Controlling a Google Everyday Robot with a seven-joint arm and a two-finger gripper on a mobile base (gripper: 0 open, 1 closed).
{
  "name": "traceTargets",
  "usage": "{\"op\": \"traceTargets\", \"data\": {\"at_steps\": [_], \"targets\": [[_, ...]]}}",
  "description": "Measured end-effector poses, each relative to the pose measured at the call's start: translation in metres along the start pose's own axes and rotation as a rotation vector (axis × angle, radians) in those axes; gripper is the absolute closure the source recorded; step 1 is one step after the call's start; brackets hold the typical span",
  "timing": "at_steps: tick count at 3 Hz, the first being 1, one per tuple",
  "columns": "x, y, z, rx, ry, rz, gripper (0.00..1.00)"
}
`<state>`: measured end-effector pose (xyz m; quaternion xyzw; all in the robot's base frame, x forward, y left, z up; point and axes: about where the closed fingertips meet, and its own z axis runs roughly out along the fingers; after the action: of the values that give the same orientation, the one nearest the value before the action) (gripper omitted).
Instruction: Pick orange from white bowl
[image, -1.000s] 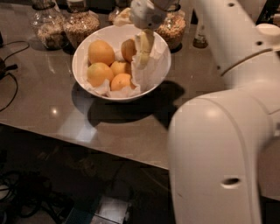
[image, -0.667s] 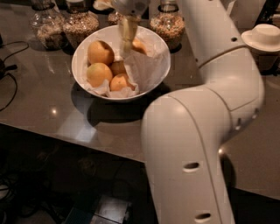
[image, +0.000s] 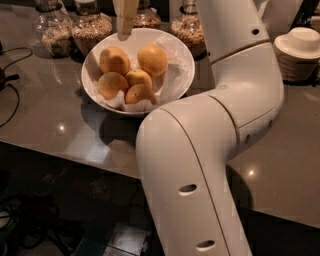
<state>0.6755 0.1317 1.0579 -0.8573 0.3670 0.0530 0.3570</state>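
Camera view: claw hangs over far rim of white bowl, clear of fruit, probably lining up for descent. Claw apart or together: cannot tell. Bowl sits on desk, lined with crumpled paper, so five fruits nest steady. Orange lies back right, deepest colour, touching neighbours. Grain jars stand behind.

The gripper hung over the far rim of the white bowl; the bent arm rose right of it.
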Motion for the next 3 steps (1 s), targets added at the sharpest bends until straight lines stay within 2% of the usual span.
{"op": "traceTargets", "data": {"at_steps": [1, 2, 3], "targets": [[0.027, 0.014, 0.015, -0.046, 0.025, 0.07, 0.0], [0.086, 0.052, 0.045, -0.14, 0.069, 0.249, 0.0], [0.134, 0.089, 0.054, -0.19, 0.101, 0.416, 0.0]]}}
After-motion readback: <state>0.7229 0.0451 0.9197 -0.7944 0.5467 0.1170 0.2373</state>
